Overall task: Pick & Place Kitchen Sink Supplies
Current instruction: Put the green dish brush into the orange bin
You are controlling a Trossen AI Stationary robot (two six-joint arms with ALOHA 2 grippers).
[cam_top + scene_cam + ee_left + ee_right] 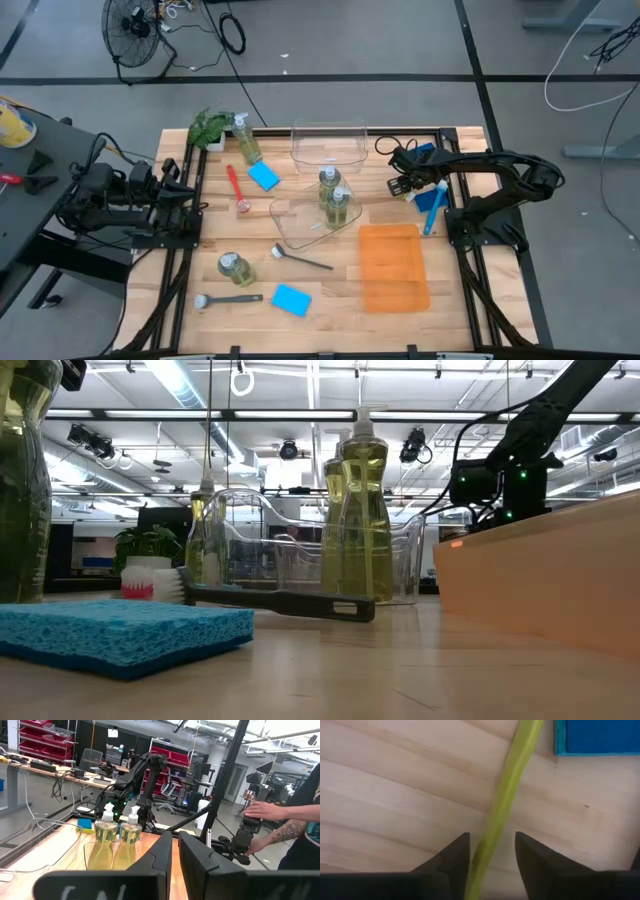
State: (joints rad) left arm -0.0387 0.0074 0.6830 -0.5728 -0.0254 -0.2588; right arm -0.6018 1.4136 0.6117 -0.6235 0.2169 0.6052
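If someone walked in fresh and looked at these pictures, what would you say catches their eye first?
Probably the two pump bottles standing in a clear bin at the table's middle, beside a flat orange tray. Next, the right gripper, low over the wood at the far right, its fingers either side of a yellow-green brush handle with a blue sponge beside it. The left gripper waits at the left edge.
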